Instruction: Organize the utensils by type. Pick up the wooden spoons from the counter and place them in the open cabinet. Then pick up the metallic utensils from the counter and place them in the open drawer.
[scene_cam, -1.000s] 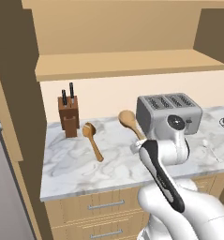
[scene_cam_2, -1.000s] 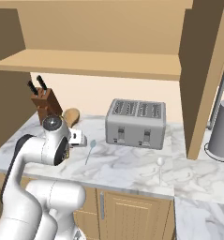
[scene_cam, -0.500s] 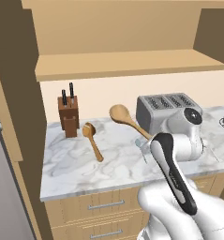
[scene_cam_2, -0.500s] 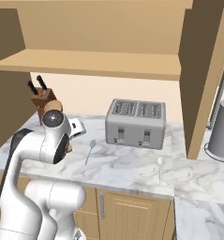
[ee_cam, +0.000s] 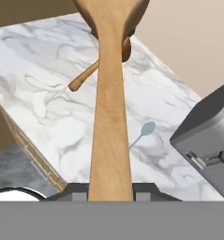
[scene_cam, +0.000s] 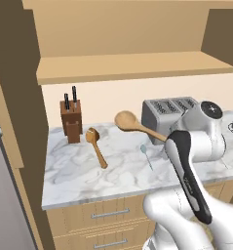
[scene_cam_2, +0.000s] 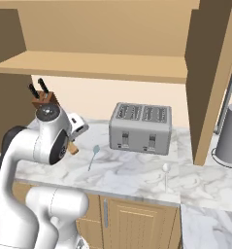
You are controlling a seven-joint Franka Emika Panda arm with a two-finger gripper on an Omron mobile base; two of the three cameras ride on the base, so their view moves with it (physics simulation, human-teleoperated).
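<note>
So the gripper (ee_cam: 110,190) is clamped on the handle of one wooden spoon (scene_cam: 135,124), holding it up in the air above the counter (scene_cam: 79,176), bowl end pointing away toward the wall side. In the hand view the handle runs straight up between the two dark finger tips.

The second wooden spoon (scene_cam: 96,146) lies flat on the marble just in front of the knife block (scene_cam: 71,122), bowl near the block and handle angled toward the front edge. The bluish little metal spoon (scene_cam: 145,155) sits on the counter in front of the toaster (scene_cam_2: 140,127), and the whitish one (scene_cam_2: 165,172) lies further right, near the corner by the tall wooden panel.

The counter is white-grey marbled stone over light wood drawer fronts with silver handles. Above it runs the open cabinet shelf (scene_cam: 132,66), plain tan wood with its door swung open. A grey cylindrical appliance (scene_cam_2: 230,133) stands on the far right side.
</note>
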